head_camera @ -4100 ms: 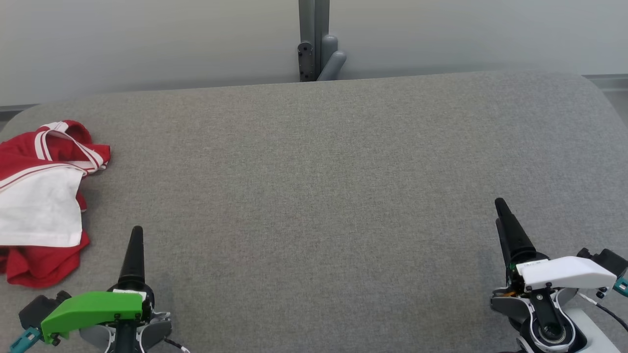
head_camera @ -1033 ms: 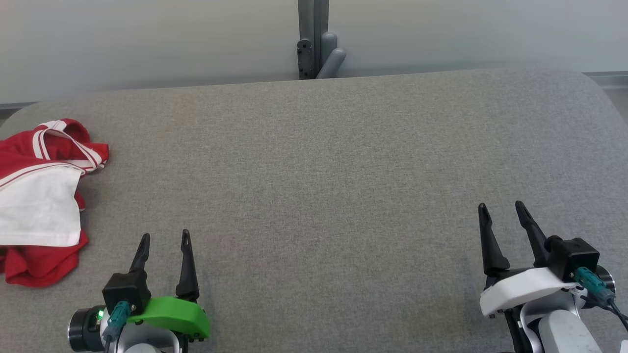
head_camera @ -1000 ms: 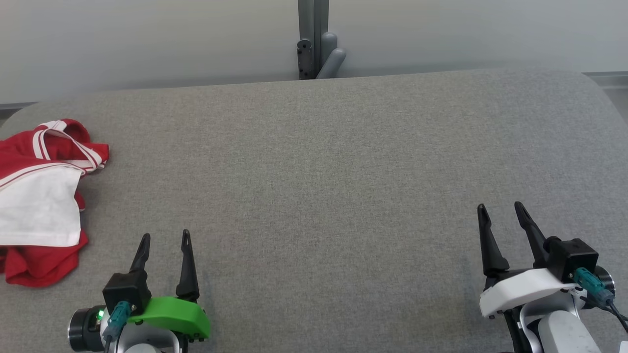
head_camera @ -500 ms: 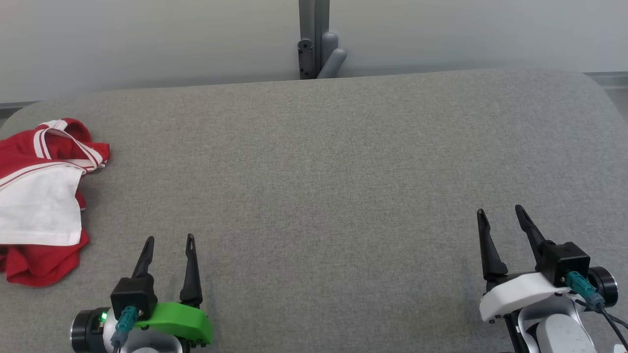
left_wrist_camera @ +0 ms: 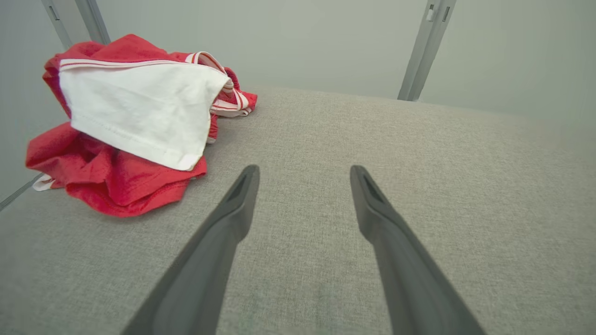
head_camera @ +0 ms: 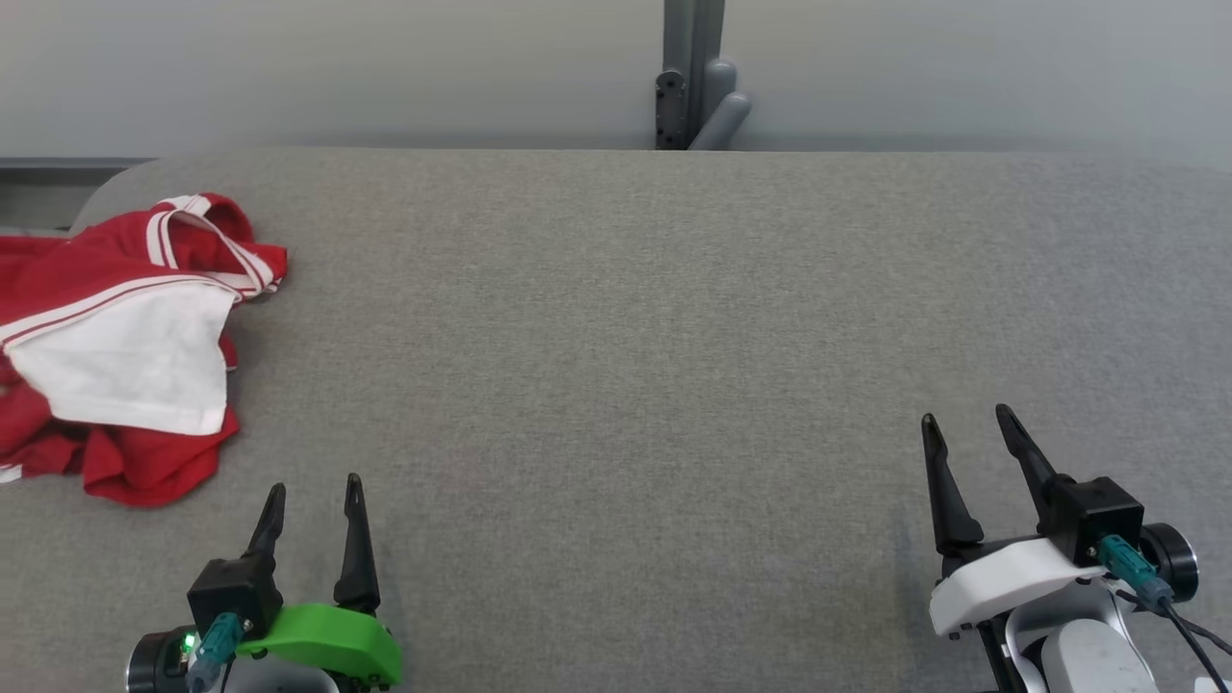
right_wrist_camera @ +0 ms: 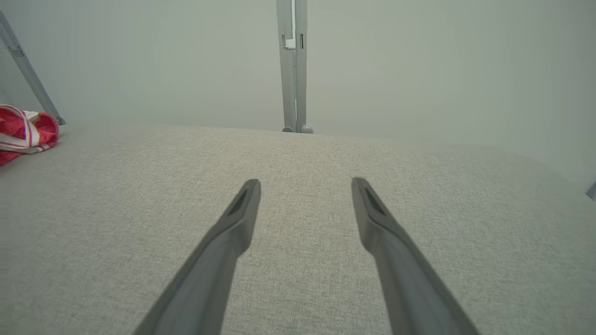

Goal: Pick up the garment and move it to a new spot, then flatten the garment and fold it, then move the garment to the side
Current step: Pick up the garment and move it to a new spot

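Garment (head_camera: 125, 346) in the head view: a crumpled heap, red with a white panel, ahead of my left gripper (head_camera: 315, 484) and off to its left, not touching it. My right gripper (head_camera: 965, 416) is well apart from it, across the grey padded table (head_camera: 626, 318). Both grippers have their fingers spread and hold nothing.

In the left wrist view the heap sits ahead-left of my fingertips (left_wrist_camera: 251, 170), near but untouched. In the right wrist view a striped red edge of it lies far to the left.

I judge nothing is done yet (pick-up, move, flattening, folding and setting aside all remain).

Compared with half a second ago, the whole head picture has slid rightward, so my head turned. The garment lies as it did, and my fingers are just as wide.
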Controlling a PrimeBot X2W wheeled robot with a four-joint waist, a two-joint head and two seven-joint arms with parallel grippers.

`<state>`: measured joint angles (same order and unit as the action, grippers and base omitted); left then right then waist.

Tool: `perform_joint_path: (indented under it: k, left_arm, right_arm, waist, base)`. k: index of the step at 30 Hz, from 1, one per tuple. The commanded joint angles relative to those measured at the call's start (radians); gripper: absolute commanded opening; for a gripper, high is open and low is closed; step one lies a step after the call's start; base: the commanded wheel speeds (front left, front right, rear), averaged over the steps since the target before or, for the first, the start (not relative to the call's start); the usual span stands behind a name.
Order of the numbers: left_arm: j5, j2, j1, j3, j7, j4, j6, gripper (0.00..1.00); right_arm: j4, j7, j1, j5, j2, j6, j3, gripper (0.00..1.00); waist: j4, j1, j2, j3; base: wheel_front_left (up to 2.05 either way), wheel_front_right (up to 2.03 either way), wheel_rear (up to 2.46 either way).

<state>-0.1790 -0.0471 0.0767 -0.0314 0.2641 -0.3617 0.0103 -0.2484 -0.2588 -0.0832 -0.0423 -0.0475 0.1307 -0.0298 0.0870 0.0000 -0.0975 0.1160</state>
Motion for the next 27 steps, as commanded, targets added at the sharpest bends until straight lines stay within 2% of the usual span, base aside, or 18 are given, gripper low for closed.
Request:
perform_joint_path:
  k: [1,16,22,27]
  left_arm:
    - [0.000,-0.006,-0.014,0.006,0.001,-0.007,0.006,1.00]
    - [-0.003,-0.006,-0.031,0.082,0.001,-0.010,0.002,1.00]
    - [-0.034,-0.005,-0.041,0.103,0.001,-0.021,0.012,1.00]
    - [-0.075,-0.005,-0.026,0.116,0.001,-0.025,0.026,1.00]
  right_arm:
    - [0.006,-0.006,0.012,-0.002,-0.002,0.000,-0.003,1.00]
    - [0.006,-0.004,0.002,0.009,-0.002,0.000,0.025,1.00]
    - [-0.010,-0.004,-0.017,-0.006,-0.003,0.000,0.047,1.00]
    - [-0.009,-0.004,-0.028,0.000,-0.003,0.000,0.062,1.00]
  waist:
    - [0.061,0.0000,0.0000,0.006]
    - [0.344,0.0000,0.0000,0.038]
    - [0.396,0.0000,0.0000,0.043]
    - [0.393,0.0000,0.0000,0.064]
  base:
    - [0.00,0.00,0.00]
    - [0.00,0.00,0.00]
    - [0.00,0.00,0.00]
    - [0.00,0.00,0.00]
